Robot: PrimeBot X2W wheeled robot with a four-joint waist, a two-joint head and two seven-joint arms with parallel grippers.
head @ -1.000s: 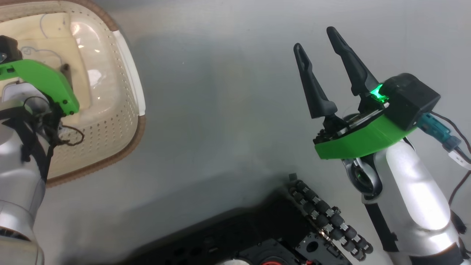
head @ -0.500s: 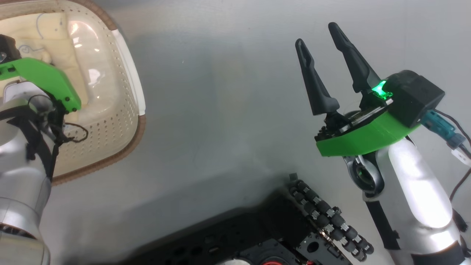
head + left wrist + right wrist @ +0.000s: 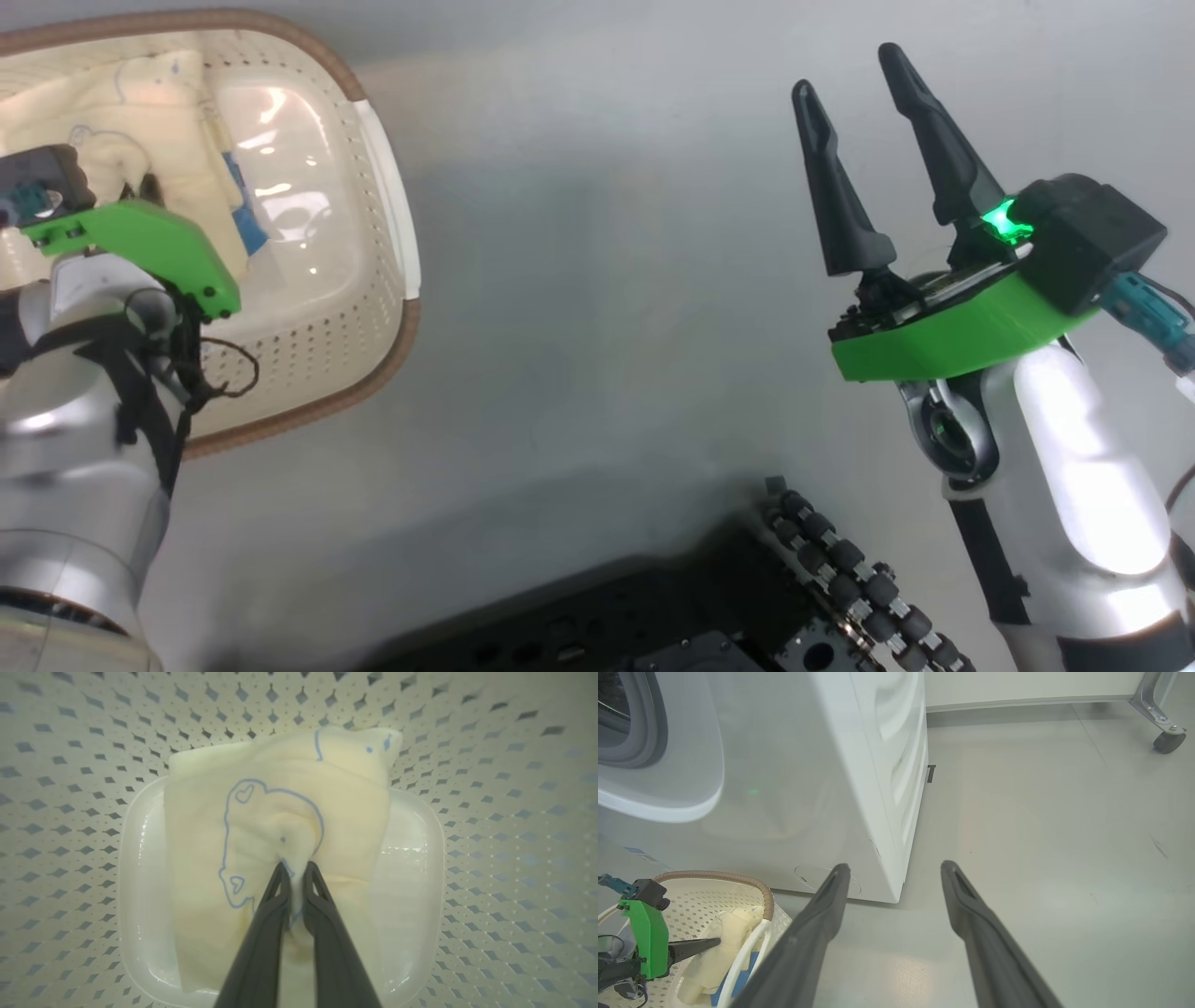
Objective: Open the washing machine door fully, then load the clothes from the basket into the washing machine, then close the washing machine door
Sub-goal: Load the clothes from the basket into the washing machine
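The cream basket (image 3: 387, 355) stands on the floor at the upper left of the head view. The pale yellow clothes (image 3: 261, 812) with blue line prints lie inside it. My left gripper (image 3: 295, 867) reaches down into the basket, shut on a pinched fold of the clothes. In the right wrist view this gripper's dark fingers (image 3: 698, 945) touch the clothes (image 3: 733, 926) by the basket rim (image 3: 714, 876). My right gripper (image 3: 850, 70) hangs open over bare floor, holding nothing. The white washing machine (image 3: 808, 765) stands behind the basket, its grey gasket (image 3: 649, 723) showing. The washing machine door is out of view.
A blue patch (image 3: 245, 210) lies beside the clothes on the basket floor. My black wheeled base (image 3: 840, 569) sits at the bottom of the head view. A caster of a metal frame (image 3: 1167, 742) stands far right. Grey floor (image 3: 1041, 835) stretches right of the washer.
My left gripper has shut on the clothes and bunched them up, baring the blue patch. The head camera has shifted, so basket and right gripper sit further right, the basket slightly lower and the gripper higher.
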